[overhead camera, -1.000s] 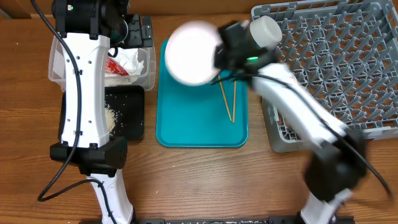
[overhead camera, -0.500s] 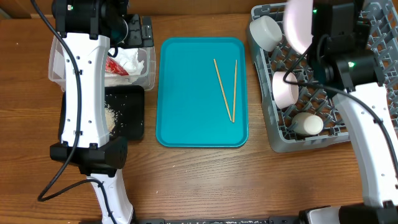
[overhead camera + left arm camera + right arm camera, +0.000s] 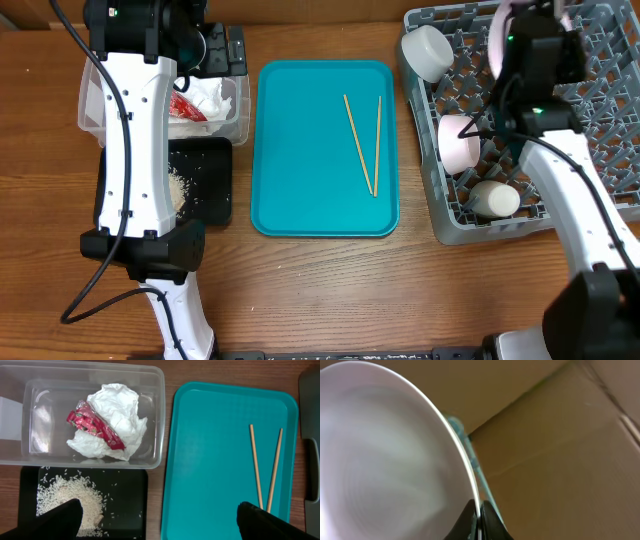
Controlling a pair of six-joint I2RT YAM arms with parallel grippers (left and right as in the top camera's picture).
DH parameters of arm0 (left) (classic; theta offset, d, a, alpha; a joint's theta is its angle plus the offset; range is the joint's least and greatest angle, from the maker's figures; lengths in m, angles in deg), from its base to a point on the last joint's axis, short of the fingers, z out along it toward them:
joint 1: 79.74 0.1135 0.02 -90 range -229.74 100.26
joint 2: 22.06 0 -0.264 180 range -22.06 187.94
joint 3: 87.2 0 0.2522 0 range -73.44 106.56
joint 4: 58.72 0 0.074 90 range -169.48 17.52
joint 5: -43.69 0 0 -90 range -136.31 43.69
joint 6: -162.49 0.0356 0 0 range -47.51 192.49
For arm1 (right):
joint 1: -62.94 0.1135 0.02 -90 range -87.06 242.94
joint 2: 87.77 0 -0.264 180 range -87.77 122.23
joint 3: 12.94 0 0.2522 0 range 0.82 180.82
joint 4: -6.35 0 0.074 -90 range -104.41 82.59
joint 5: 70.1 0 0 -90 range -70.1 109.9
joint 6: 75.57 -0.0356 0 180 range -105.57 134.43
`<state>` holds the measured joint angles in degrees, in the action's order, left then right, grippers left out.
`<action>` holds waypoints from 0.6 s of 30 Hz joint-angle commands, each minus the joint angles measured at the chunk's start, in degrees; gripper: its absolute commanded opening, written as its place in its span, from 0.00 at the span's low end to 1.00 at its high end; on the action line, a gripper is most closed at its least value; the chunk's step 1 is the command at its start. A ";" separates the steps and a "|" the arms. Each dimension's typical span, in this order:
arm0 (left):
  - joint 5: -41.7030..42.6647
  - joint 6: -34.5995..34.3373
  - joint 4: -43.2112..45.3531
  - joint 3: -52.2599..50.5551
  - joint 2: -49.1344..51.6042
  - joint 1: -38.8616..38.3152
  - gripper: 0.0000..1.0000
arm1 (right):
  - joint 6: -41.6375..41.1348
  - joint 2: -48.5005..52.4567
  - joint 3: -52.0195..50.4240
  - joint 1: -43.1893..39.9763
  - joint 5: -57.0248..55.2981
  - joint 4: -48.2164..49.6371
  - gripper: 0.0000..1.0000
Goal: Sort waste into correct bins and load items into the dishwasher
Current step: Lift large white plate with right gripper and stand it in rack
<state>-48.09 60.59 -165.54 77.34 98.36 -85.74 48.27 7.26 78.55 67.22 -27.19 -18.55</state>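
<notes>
1. Wooden worktop (image 3: 320,290); teal tray (image 3: 300,180) at centre with two chopsticks (image 3: 359,146) lying on it, tips nearly meeting.
2. Clear tub (image 3: 160,420) holds a white napkin (image 3: 117,407) and a red wrapper (image 3: 92,425). Black tray (image 3: 135,505) just beside it holds rice (image 3: 70,500).
3. Left jaws spread wide, empty, above both trays.
4. Right jaws pinched on the rim of a plate (image 3: 385,460), held on edge over the grey rack (image 3: 600,110).
5. Cup (image 3: 425,50) and bowls (image 3: 457,142) sit in the rack.

Red wrapper (image 3: 95,427), crinkled, on crumpled white napkin (image 3: 117,407): inside clear tub (image 3: 160,415).
Rice grains (image 3: 70,500): heaped in black tray (image 3: 132,505).
Two wooden chopsticks (image 3: 358,145): flat on teal tray (image 3: 300,150).
White cup (image 3: 424,50), two small bowls (image 3: 457,142): tipped in grey rack (image 3: 600,110), left side.
Pale-pink plate (image 3: 497,40): on edge over rack, rim in right gripper (image 3: 477,512).
</notes>
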 commanded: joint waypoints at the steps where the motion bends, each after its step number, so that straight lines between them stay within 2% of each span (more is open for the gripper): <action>1: -0.13 -0.55 0.11 0.85 -0.72 -0.39 1.00 | 3.72 2.01 -0.22 -0.26 1.79 0.81 0.04; 10: -0.13 -0.55 0.11 0.85 -0.72 -0.39 1.00 | 3.37 8.20 -0.22 -0.79 1.75 0.79 0.04; 13: -0.13 -0.55 0.11 0.85 -0.72 -0.39 1.00 | 0.63 8.28 -0.22 -0.79 1.77 2.40 0.04; 14: -0.13 -0.57 0.11 0.85 -0.72 -0.39 1.00 | 0.35 8.28 -0.22 -0.83 1.77 3.34 0.12; 17: -0.13 -0.57 0.11 0.85 -0.72 -0.39 1.00 | -1.40 8.17 -0.20 -0.83 1.73 6.05 0.63; 18: -0.13 -0.55 0.11 0.85 -0.72 -0.39 1.00 | -2.29 7.98 -0.13 -0.81 1.70 6.64 0.74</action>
<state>-48.09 60.59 -165.54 77.34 98.36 -85.74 49.10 15.74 78.18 66.89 -25.29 -13.65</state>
